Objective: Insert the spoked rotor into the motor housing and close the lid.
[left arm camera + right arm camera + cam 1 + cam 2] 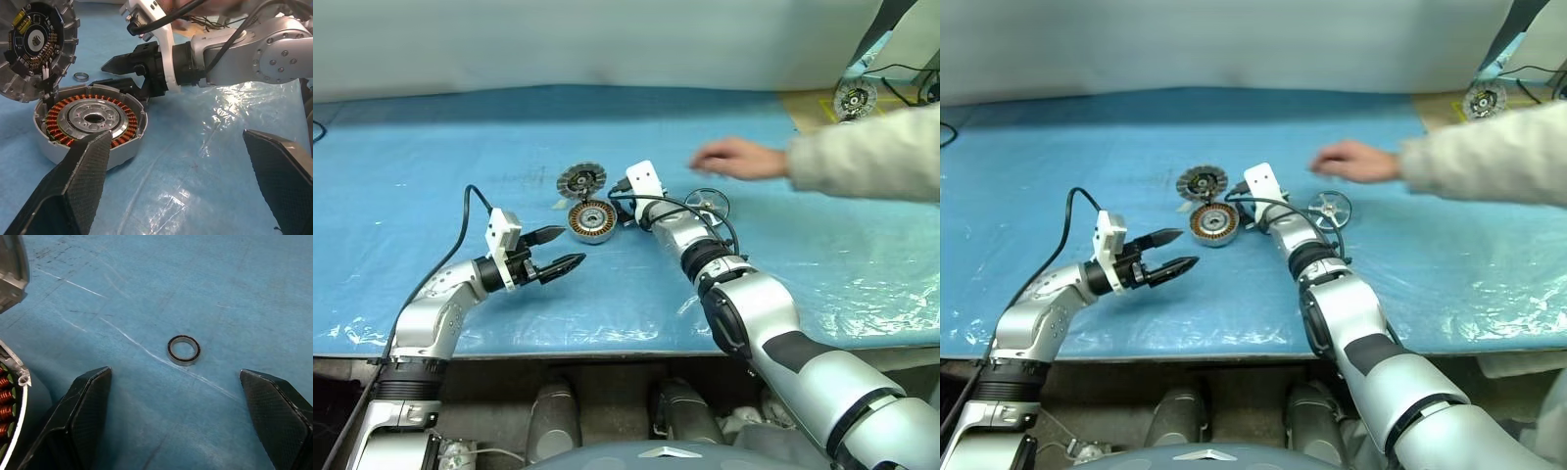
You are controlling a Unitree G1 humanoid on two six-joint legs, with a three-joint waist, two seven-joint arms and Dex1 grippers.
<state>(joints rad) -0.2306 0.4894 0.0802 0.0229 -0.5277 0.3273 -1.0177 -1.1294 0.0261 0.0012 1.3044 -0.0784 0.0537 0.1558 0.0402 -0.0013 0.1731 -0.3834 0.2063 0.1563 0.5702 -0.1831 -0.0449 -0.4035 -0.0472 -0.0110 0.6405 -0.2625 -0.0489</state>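
Left eye view: housing lid raised; rotor right; left gripper, right gripper jaws open, empty.

Both arms are clad in silver-grey metallic shells, broken by black bands at the joints. The right arm is built of rounded segments, with a glossy black inset on the forearm. A ring of small dark screws is set in a round joint cover. A white bracket is mounted at each wrist, and a black cable is looped from it along the arm. The left gripper and the right gripper are fitted with black tapered fingers, whose surface is finely cross-hatched like carbon weave.
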